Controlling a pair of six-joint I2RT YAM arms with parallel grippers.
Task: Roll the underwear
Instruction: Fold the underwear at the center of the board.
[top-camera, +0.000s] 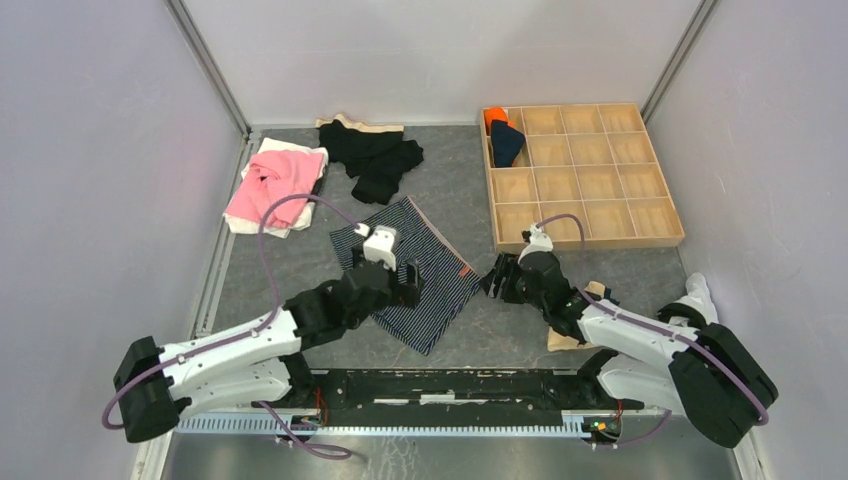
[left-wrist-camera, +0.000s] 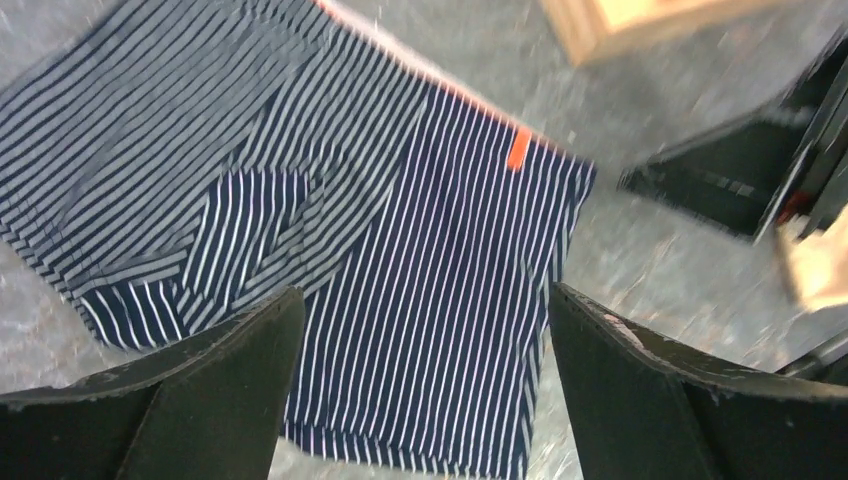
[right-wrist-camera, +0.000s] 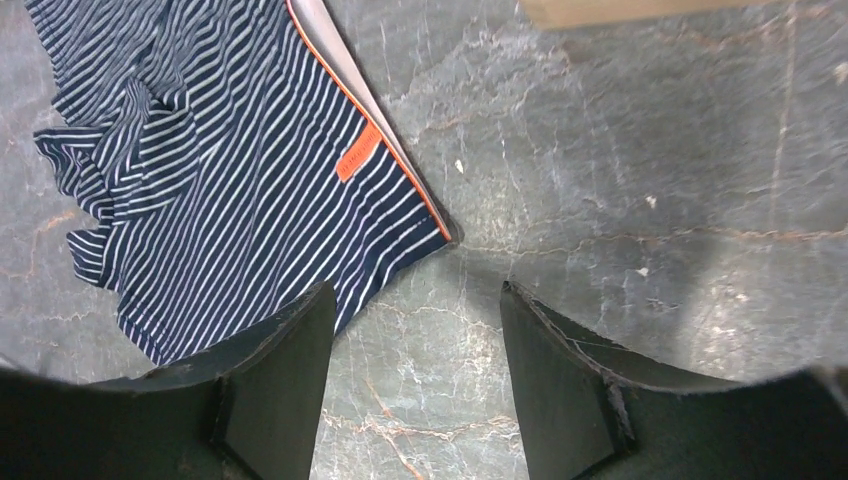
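Gaping empty, left pincer and right pincer flank the orange tag, unreadable, on striped underwear.

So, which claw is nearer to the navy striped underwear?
Left. The left claw hangs directly above the navy striped underwear; the right claw is off its waistband edge, above the table.

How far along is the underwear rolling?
Done: an orange roll and a navy roll sit in the wooden tray's far-left compartments. In hand: the striped underwear lies flat, unrolled; left gripper hovers open over it, right gripper open beside its corner. Left: roll it, bin it, then any briefs in the back-left clothes pile.
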